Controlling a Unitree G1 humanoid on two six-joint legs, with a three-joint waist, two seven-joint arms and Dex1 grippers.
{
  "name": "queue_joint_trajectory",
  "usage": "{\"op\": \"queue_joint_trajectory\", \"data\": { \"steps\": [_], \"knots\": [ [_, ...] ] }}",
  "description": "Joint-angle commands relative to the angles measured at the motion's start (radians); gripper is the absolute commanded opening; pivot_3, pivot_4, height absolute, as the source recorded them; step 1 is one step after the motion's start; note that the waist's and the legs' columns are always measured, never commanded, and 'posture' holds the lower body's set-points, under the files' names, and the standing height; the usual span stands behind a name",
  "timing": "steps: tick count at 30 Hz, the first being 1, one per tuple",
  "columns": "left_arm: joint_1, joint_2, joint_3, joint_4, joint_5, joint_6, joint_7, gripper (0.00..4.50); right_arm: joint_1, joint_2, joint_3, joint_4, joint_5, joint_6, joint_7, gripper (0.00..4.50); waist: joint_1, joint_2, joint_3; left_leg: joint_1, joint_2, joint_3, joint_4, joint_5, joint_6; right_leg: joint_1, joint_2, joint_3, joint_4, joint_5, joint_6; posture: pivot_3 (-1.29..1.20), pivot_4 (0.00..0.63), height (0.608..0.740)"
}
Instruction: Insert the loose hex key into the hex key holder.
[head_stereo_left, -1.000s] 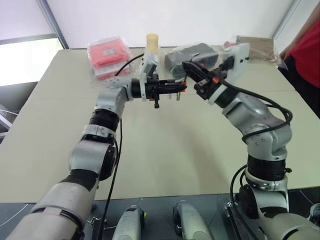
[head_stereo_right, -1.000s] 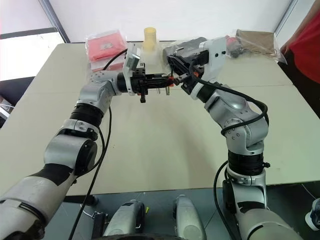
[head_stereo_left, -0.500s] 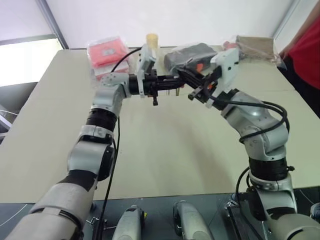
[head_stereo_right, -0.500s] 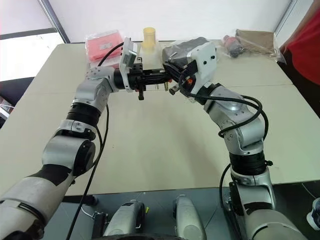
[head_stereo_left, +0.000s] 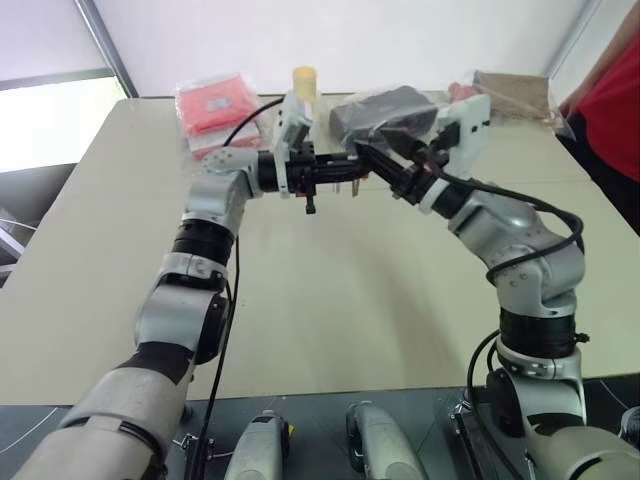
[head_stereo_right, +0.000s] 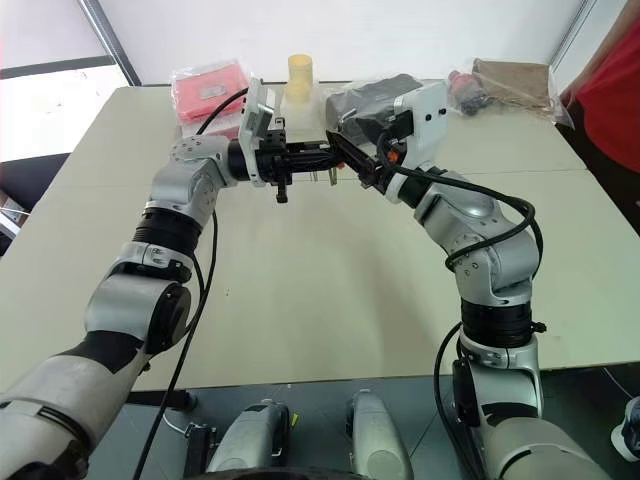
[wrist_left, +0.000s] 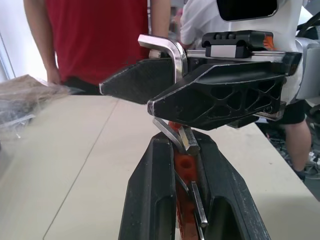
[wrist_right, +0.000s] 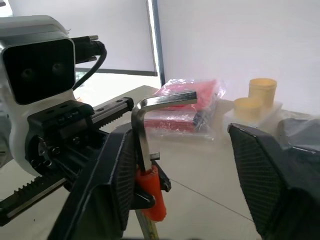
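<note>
My left gripper (wrist_left: 182, 141) is shut on the hex key holder (wrist_left: 183, 167), a small orange block held level in the air over the table's far middle (head_stereo_left: 345, 172). The loose hex key (wrist_right: 144, 131) stands with its long leg down at the holder (wrist_right: 150, 192) and its short bent end on top. My right gripper (wrist_right: 182, 132) is open around it. The key rests against one finger (wrist_right: 117, 170), while the other finger (wrist_right: 265, 170) stands well apart. In the left wrist view the key (wrist_left: 175, 56) shows between the right gripper's fingers (wrist_left: 220, 97).
On the beige table (head_stereo_left: 330, 300), along the far edge, lie a red packaged box (head_stereo_left: 212, 108), a yellow cup (head_stereo_left: 304, 82), a black bag (head_stereo_left: 380, 108) and a brown packet (head_stereo_left: 510, 92). A person in a red shirt (head_stereo_left: 615, 90) stands at the far right.
My right gripper's fingers have parted and let go of the loose hex key. The left gripper holds the holder in the same place.
</note>
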Motion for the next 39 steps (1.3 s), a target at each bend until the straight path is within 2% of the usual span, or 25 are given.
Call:
{"op": "queue_joint_trajectory", "data": {
  "steps": [1, 7, 11, 15, 17, 22, 27, 32, 36, 39],
  "knots": [
    [0.008, 0.023, 0.022, -0.062, -0.037, 0.011, -0.01, 0.0, 0.021, -0.045, -0.106, -0.063, 0.088, 0.06, -0.001, 2.87, 0.001, 0.0, 0.0, 0.0, 0.0, 0.0, 0.0, 0.0, 0.0, 0.0, 0.0, 0.0, 0.0, 0.0, 0.0, 0.0, 0.15, 0.74],
    [0.048, 0.049, 0.026, -0.116, -0.045, 0.047, 0.009, 0.0, 0.085, -0.119, -0.273, -0.149, 0.418, 0.208, 0.019, 2.87, 0.004, 0.0, 0.0, 0.0, 0.0, 0.0, 0.0, 0.0, 0.0, 0.0, 0.0, 0.0, 0.0, 0.0, 0.0, 0.0, 0.15, 0.74],
    [0.062, 0.063, 0.027, -0.119, -0.045, 0.049, 0.03, 0.0, 0.117, -0.188, -0.313, -0.168, 0.519, 0.245, 0.023, 2.87, 0.005, 0.0, 0.0, 0.0, 0.0, 0.0, 0.0, 0.0, 0.0, 0.0, 0.0, 0.0, 0.0, 0.0, 0.0, 0.0, 0.15, 0.74],
    [0.088, 0.089, 0.037, -0.137, -0.049, 0.069, 0.052, 0.0, 0.159, -0.247, -0.29, -0.175, 0.497, 0.227, 0.03, 2.87, 0.003, 0.0, 0.0, 0.0, 0.0, 0.0, 0.0, 0.0, 0.0, 0.0, 0.0, 0.0, 0.0, 0.0, 0.0, 0.0, 0.15, 0.74],
    [0.142, 0.125, 0.045, -0.177, -0.048, 0.108, 0.083, 0.0, 0.184, -0.278, -0.233, -0.203, 0.46, 0.22, 0.057, 2.87, -0.002, 0.0, 0.0, 0.001, 0.0, 0.0, 0.0, 0.0, 0.0, 0.0, 0.0, 0.001, 0.0, 0.0, 0.0, 0.0, 0.15, 0.74],
    [0.38, 0.225, 0.095, -0.421, -0.146, 0.444, 0.201, 0.0, 0.237, -0.334, -0.107, -0.234, 0.342, 0.159, 0.141, 2.87, -0.01, 0.0, 0.0, 0.002, 0.002, 0.0, -0.001, 0.0, 0.0, 0.0, 0.002, 0.002, 0.0, 0.0, 0.0, 0.0, 0.15, 0.74],
    [0.535, 0.279, 0.188, -0.566, -0.289, 0.814, 0.336, 0.0, 0.219, -0.316, -0.036, -0.158, 0.247, 0.084, 0.203, 2.87, 0.008, -0.001, 0.001, 0.0, 0.001, -0.001, 0.002, 0.0, 0.0, 0.001, 0.0, 0.0, 0.0, 0.0, 0.0, 0.0, 0.15, 0.74],
    [0.554, 0.3, 0.189, -0.518, -0.289, 0.894, 0.413, 2.32, 0.191, -0.281, 0.009, -0.112, 0.196, 0.04, 0.23, 2.94, 0.026, -0.002, 0.001, 0.001, 0.001, 0.0, 0.005, 0.0, 0.0, 0.003, 0.0, 0.0, -0.001, 0.0, 0.0, 0.0, 0.15, 0.74],
    [0.593, 0.353, 0.047, -0.447, -0.082, 0.65, 0.48, 4.43, 0.196, -0.267, 0.018, -0.112, 0.174, 0.033, 0.24, 2.94, 0.026, -0.001, 0.001, 0.002, 0.001, 0.0, 0.003, 0.0, 0.0, 0.003, -0.001, 0.0, -0.001, 0.0, 0.0, 0.0, 0.15, 0.74],
    [0.569, 0.393, 0.026, -0.367, -0.004, 0.492, 0.502, 4.48, 0.211, -0.271, 0.008, -0.118, 0.166, 0.037, 0.242, 2.94, 0.026, -0.001, 0.0, 0.003, 0.001, 0.0, 0.002, 0.0, 0.0, 0.003, -0.001, 0.001, -0.001, 0.0, -0.001, 0.0, 0.15, 0.74]
  ]
}}
